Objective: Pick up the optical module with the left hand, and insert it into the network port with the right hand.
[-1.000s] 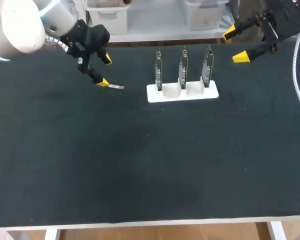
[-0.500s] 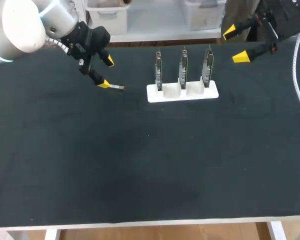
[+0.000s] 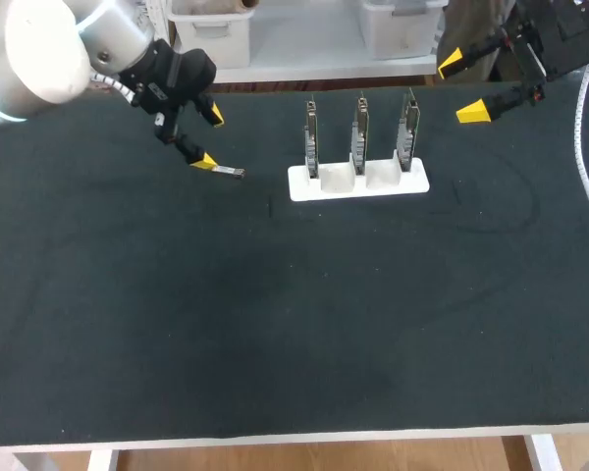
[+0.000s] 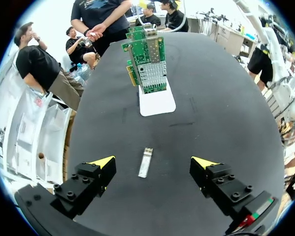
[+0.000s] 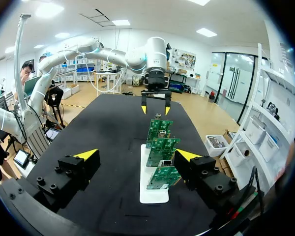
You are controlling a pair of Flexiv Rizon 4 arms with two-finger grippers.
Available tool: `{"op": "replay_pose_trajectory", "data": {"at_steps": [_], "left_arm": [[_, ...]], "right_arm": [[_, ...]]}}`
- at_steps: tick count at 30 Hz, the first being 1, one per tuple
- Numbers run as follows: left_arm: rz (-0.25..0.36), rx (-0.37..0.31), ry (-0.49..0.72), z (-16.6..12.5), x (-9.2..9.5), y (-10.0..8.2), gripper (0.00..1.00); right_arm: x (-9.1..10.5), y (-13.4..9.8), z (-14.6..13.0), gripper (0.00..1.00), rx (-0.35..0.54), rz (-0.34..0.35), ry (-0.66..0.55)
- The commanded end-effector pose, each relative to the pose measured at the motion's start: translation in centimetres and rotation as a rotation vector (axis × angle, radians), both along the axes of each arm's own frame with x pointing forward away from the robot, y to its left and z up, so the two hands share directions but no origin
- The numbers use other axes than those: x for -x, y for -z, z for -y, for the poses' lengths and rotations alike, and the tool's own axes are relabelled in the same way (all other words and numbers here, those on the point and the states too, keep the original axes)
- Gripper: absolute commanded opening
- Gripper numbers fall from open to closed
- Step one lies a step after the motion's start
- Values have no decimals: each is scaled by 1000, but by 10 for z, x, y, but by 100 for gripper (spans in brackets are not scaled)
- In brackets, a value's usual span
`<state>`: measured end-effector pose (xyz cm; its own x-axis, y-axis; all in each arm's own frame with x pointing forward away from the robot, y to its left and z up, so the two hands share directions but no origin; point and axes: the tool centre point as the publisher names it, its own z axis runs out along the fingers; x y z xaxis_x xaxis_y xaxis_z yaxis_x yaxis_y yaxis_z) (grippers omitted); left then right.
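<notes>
A small silver optical module lies flat on the black table, left of the card stand; in the left wrist view the optical module lies on the mat between my open fingers. My left gripper hangs open over it, one yellow tip close to the module's end; from the wrist the left gripper holds nothing. A white stand holds three upright green network cards. My right gripper hovers open at the far right, above and behind the stand; its wrist shows the right gripper empty.
The black mat covers the whole table, with its front edge near the view's bottom. My left arm appears beyond the cards in the right wrist view.
My left gripper has shifted very slightly around the module. The right arm and the module keep their places.
</notes>
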<state>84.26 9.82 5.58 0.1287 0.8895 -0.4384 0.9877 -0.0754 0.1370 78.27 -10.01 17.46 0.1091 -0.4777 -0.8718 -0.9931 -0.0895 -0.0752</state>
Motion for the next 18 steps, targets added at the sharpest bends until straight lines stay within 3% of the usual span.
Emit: {"op": "replay_pose_trajectory", "data": {"at_steps": [1, 4, 18], "left_arm": [[12, -12, 15, 3, -9, 0, 100], [24, -20, 35, 2, -14, 3, 100], [-52, -13, 91, -10, -21, 32, 100]], "right_arm": [[-1, 0, 0, 100, 0, 0, -1], [-1, 0, 0, 100, 0, 0, -1], [-1, 0, 0, 100, 0, 0, -1]]}}
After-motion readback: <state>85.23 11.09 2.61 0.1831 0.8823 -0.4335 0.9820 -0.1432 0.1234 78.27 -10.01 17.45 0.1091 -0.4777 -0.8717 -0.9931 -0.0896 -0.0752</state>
